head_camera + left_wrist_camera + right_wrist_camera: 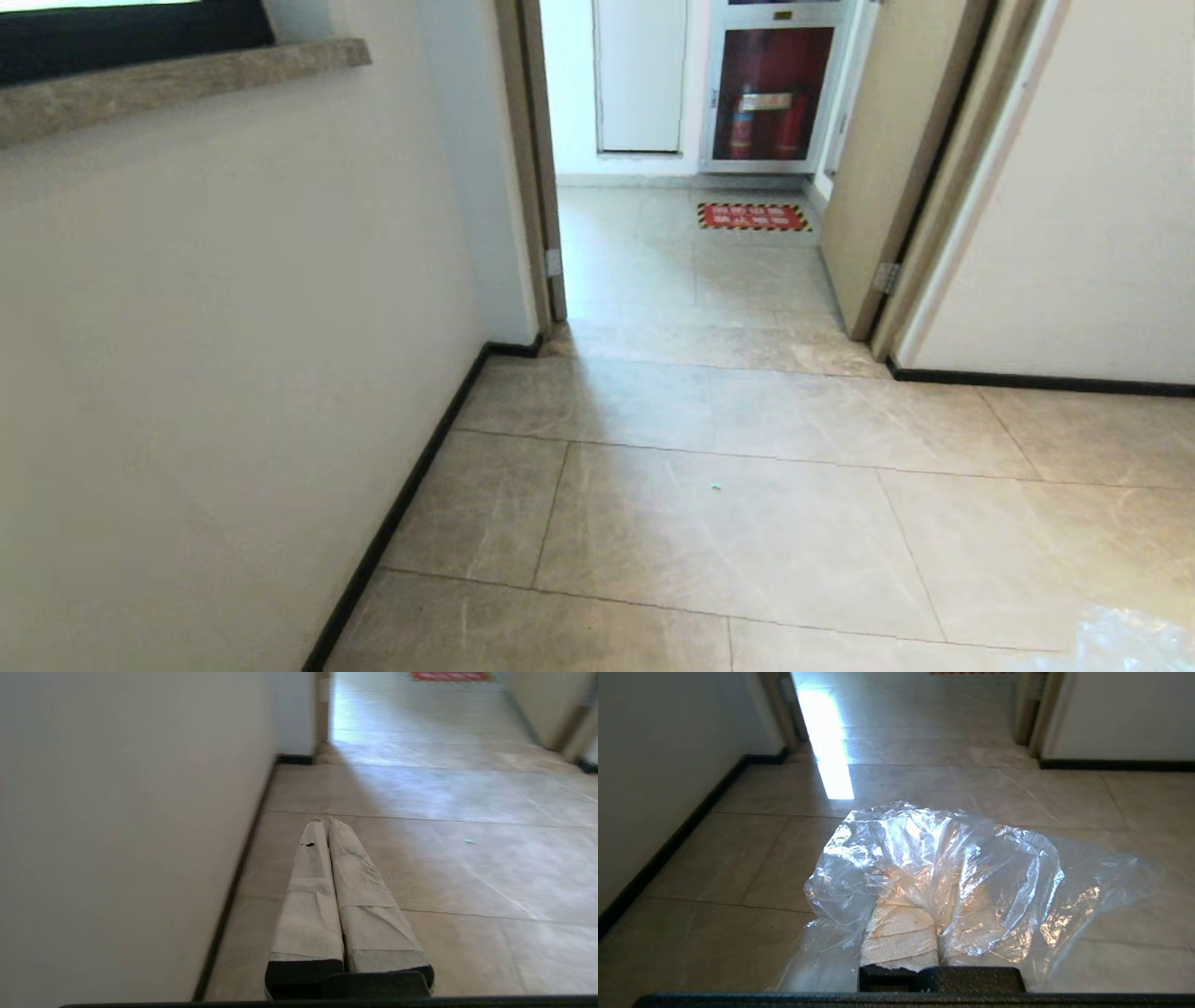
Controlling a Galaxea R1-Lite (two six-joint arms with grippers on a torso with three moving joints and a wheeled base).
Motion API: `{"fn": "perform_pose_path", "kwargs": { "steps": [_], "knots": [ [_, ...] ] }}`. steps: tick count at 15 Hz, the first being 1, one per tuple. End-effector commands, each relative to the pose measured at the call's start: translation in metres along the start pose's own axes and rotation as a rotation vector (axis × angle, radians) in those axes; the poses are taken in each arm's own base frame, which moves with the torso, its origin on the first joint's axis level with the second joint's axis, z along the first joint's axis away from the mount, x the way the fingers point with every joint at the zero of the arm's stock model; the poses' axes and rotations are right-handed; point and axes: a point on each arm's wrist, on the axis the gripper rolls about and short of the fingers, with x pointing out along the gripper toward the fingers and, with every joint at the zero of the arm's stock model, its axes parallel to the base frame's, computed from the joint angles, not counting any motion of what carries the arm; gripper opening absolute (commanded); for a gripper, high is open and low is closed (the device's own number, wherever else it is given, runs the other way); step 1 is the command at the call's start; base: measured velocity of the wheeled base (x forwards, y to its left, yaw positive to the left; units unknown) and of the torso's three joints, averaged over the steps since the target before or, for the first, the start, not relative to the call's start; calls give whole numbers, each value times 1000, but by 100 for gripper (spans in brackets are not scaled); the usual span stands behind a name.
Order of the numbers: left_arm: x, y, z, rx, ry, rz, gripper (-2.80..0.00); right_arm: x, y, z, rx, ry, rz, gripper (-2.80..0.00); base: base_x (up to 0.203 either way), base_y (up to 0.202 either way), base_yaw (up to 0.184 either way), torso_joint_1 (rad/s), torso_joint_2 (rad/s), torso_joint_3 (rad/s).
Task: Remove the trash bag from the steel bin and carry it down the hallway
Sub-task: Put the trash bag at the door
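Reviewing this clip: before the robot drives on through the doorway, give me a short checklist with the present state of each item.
1. Right gripper shut on the trash bag: ok.
2. Bag's contents intact: cannot tell, only clear plastic shows.
3. Left gripper shut, holding nothing: ok.
4. Doorway ahead open: ok.
5. Hallway floor free of obstacles: ok, only a tiny speck.
6. Room beside the left wall: cannot tell.

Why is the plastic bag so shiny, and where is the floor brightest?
Right wrist view: daylight from the doorway glints off the crinkled trash bag in the right gripper; a bright strip lies on the hallway floor. Left wrist view: the wall side is shadowed.
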Motion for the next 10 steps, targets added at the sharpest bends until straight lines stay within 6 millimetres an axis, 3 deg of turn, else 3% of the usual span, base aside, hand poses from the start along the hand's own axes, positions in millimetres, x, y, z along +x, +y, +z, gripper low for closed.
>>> {"fn": "perform_pose_path", "kwargs": {
  "steps": [1, 10],
  "knots": [
    [0, 0, 0, 0, 0, 1, -280, 0, 0, 0, 1, 3, 1, -280, 8, -11, 179, 2, -2, 7],
    [0, 0, 0, 0, 0, 1, -280, 0, 0, 0, -1, 3, 1, -280, 1, -9, 174, 4, 2, 3]
  ]
}}
